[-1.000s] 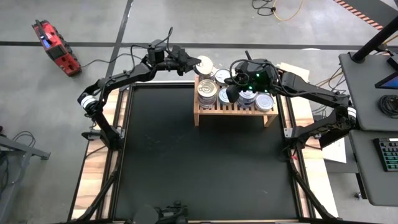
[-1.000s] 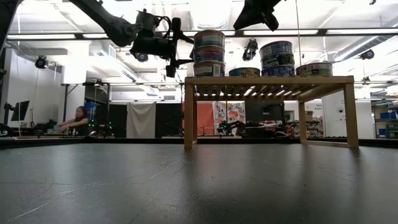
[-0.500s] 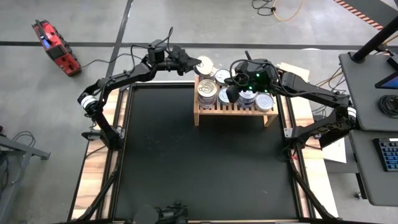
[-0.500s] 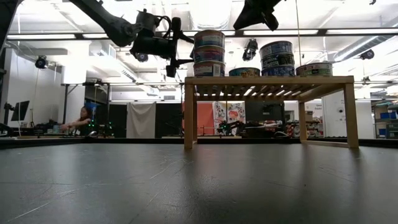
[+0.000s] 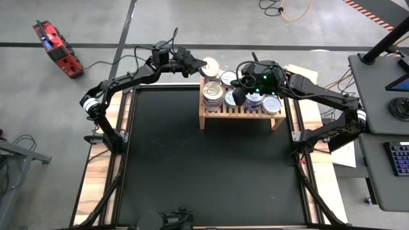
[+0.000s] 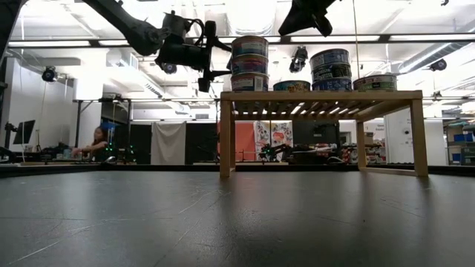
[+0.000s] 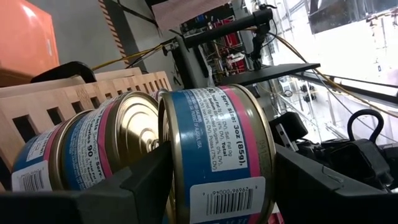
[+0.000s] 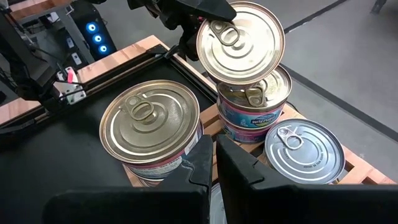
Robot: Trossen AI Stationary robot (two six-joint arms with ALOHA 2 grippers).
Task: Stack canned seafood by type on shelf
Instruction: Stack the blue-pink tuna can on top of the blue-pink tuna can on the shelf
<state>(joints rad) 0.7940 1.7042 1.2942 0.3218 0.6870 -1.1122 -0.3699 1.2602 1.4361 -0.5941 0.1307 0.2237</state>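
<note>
The light-wood shelf (image 5: pixel 239 115) (image 6: pixel 319 96) stands at the far edge of the black mat and carries several round tins with silver lids, some stacked (image 5: pixel 213 93) (image 6: pixel 330 69). My left gripper (image 5: pixel 199 64) (image 6: pixel 214 55) is at the shelf's far left corner, shut on a tin with a blue and pink label (image 7: pixel 217 155) (image 8: pixel 239 40). It holds this tin over a stack of two like tins (image 8: pixel 252 109). My right gripper (image 5: pixel 238 96) (image 8: pixel 214 152) hovers shut above the tins at mid-shelf and touches none of them. My left gripper pinches the tin by its two flat ends, one finger (image 7: pixel 140 183) against one end and the other finger (image 7: pixel 317 183) against the opposite end. Its upper finger reaches only over the lid's left edge. The fingers come level from the table's far left. The tin sits lid up; I cannot tell whether it rests on the stack below.
The black mat (image 5: pixel 192 172) in front of the shelf is bare. A red tool (image 5: pixel 56 46) lies on the floor at far left. A desk with a keyboard (image 5: pixel 396 160) stands to the right. A person (image 6: pixel 93 144) sits in the room behind.
</note>
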